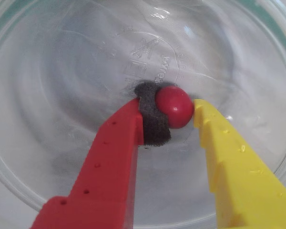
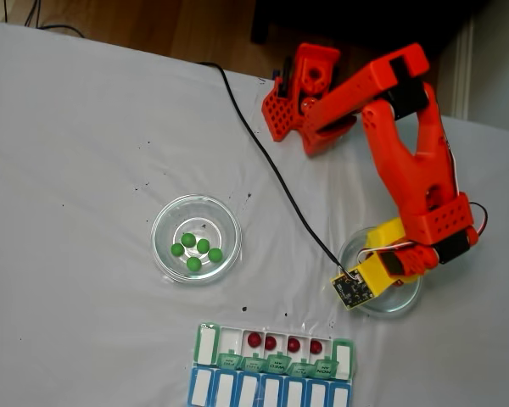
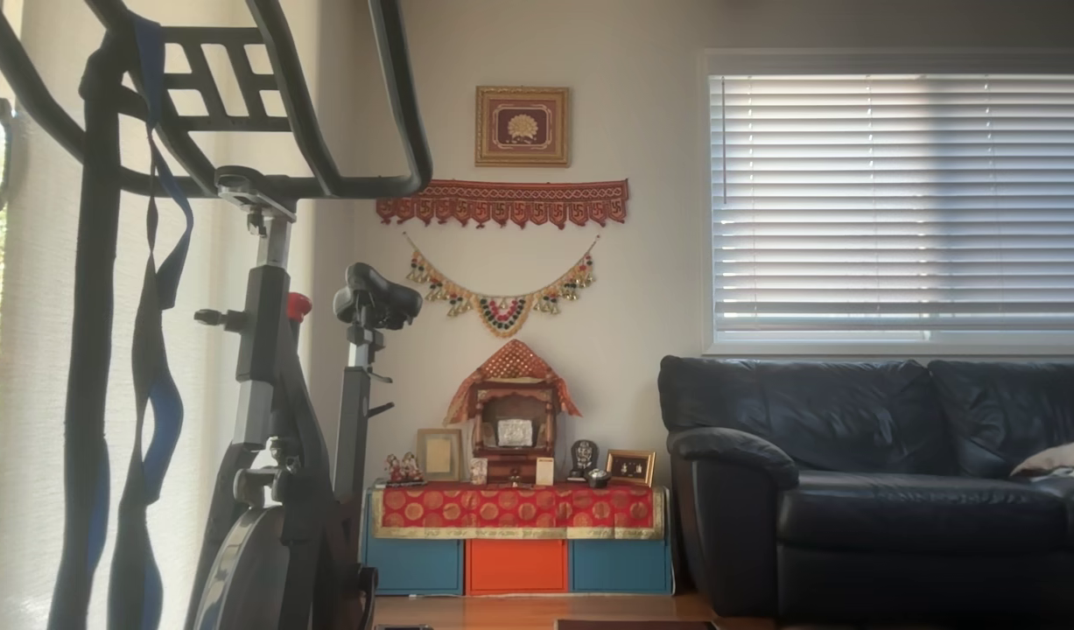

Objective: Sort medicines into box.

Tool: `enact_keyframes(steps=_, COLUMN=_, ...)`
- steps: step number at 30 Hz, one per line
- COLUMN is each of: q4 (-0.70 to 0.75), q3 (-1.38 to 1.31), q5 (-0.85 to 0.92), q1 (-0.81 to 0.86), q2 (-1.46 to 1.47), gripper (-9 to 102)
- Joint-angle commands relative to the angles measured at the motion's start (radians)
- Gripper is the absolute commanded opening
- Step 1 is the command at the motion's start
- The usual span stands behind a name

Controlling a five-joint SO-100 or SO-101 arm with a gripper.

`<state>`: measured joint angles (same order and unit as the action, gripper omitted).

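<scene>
In the wrist view a glossy dark red medicine ball [image 1: 174, 107] lies on the bottom of a round clear glass dish [image 1: 47, 95]. My gripper [image 1: 168, 106] is shut on it: the red finger's dark pad [image 1: 152, 125] presses its left side and the yellow finger [image 1: 229, 157] touches its right. In the fixed view the arm's yellow wrist [image 2: 382, 270] hangs over that dish [image 2: 407, 302], right of centre. The box [image 2: 205, 344] lies at the bottom edge, lids open, with several red medicines [image 2: 270, 342] in its green row. Several green medicines [image 2: 195, 248] sit in a second glass dish [image 2: 165, 231].
A blue row of compartments [image 2: 271, 392] adjoins the box at the bottom edge. The arm's base [image 2: 301, 93] stands at the top with a black cable [image 2: 271, 170] running across the white tablecloth. The other view looks at a room with a sofa [image 3: 878, 472].
</scene>
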<state>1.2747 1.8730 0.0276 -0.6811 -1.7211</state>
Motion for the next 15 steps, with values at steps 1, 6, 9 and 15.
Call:
enact_keyframes(steps=1, q4=-0.002, q3=0.003, q5=0.020, q1=-0.020, q2=-0.025, gripper=1)
enact_keyframes(steps=6, q4=-0.006, q3=-0.009, q5=0.038, q1=0.025, q2=-0.100, gripper=1)
enact_keyframes(steps=9, q4=-0.009, q3=-0.032, q5=0.040, q1=0.060, q2=-0.169, gripper=1)
enact_keyframes(steps=15, q4=-0.032, q3=-0.051, q5=-0.015, q1=0.135, q2=-0.334, gripper=1)
